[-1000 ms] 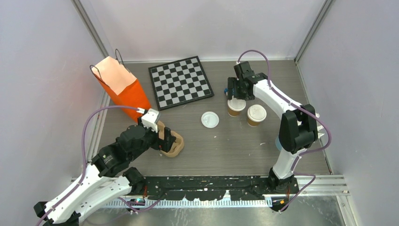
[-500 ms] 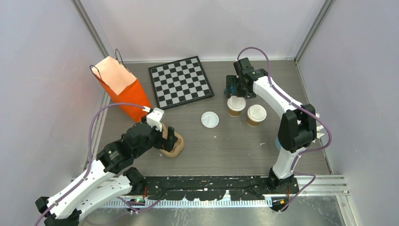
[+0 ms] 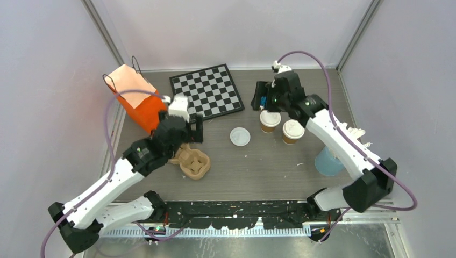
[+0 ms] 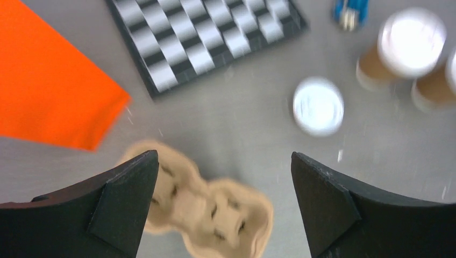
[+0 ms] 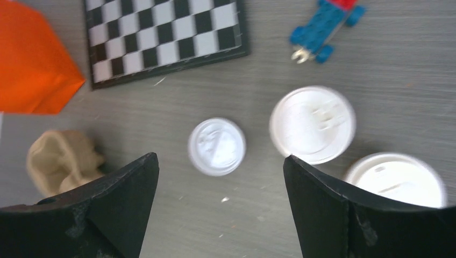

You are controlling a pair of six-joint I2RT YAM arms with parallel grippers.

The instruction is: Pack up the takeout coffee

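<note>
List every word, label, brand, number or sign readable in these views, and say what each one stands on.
No text is readable in any view.
Far coffee cup: raised marks on its lid, too blurred to read.
Near coffee cup: faint raised marks on its lid, unreadable.
Loose lid: faint embossing, unreadable.
Chessboard, orange bag, blue toy car: no lettering visible.

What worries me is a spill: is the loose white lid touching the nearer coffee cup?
Apart. The right wrist view shows bare table between the lid and the cup.
</note>
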